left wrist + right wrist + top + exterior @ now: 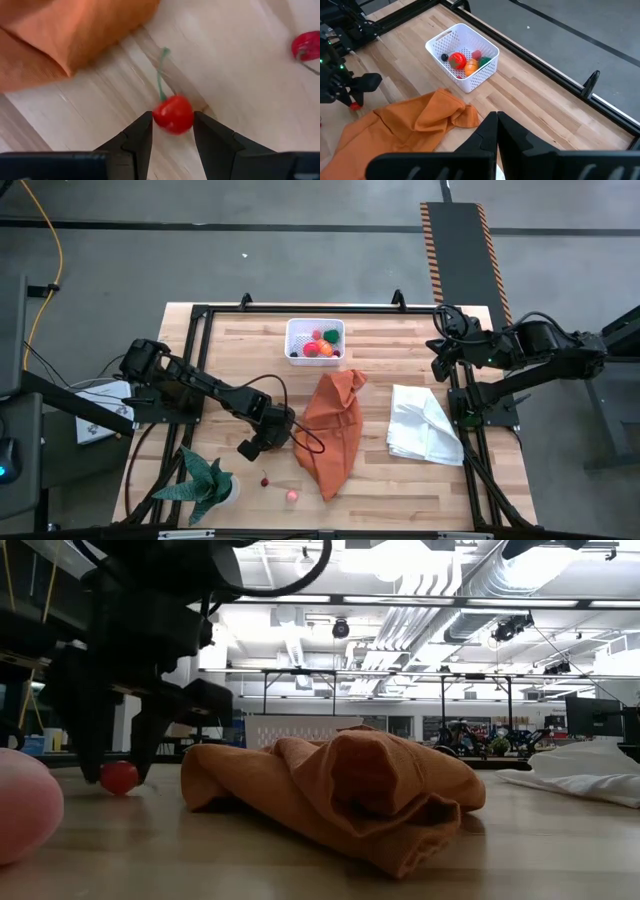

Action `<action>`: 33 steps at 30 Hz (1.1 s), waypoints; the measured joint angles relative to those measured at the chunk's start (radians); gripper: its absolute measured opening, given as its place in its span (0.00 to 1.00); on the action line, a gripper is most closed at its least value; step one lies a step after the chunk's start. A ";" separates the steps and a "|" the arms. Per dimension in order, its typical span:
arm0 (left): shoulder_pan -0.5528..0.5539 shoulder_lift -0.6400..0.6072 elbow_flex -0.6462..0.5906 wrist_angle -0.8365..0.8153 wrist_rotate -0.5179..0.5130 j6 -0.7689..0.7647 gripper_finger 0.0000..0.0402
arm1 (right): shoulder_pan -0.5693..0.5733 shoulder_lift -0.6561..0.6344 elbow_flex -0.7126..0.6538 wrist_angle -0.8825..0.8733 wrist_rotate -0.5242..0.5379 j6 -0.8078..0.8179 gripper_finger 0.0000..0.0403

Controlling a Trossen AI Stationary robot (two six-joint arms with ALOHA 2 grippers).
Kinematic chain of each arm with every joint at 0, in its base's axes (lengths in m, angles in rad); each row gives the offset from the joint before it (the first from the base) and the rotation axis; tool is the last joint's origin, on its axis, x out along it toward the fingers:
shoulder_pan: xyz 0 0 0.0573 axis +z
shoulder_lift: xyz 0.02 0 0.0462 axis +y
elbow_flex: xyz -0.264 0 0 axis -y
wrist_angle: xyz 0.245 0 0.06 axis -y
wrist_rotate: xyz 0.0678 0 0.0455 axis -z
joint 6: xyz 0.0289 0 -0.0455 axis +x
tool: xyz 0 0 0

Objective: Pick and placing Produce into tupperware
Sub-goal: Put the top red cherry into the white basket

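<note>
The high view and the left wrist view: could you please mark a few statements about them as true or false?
1. The left end effector straddles a red toy cherry with a green stem. True.
2. The white perforated plastic tub is empty. False: several toy produce pieces lie inside.
3. The crumpled orange cloth lies between the left end effector and the white cloth. True.
4. The right end effector grips the white cloth. False: it is shut on nothing, by the table's right edge.
</note>
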 joint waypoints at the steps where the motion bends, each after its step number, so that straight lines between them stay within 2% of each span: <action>1: 0.000 -0.001 0.000 0.004 0.000 0.000 0.33 | 0.000 0.000 0.000 0.000 0.000 0.000 0.00; 25: 0.000 -0.002 0.000 0.021 0.012 0.000 0.32 | 0.000 0.000 0.000 0.000 0.003 0.000 0.00; 33: 0.000 -0.002 0.001 0.021 0.041 -0.001 0.22 | 0.000 0.000 0.000 0.000 0.008 0.000 0.00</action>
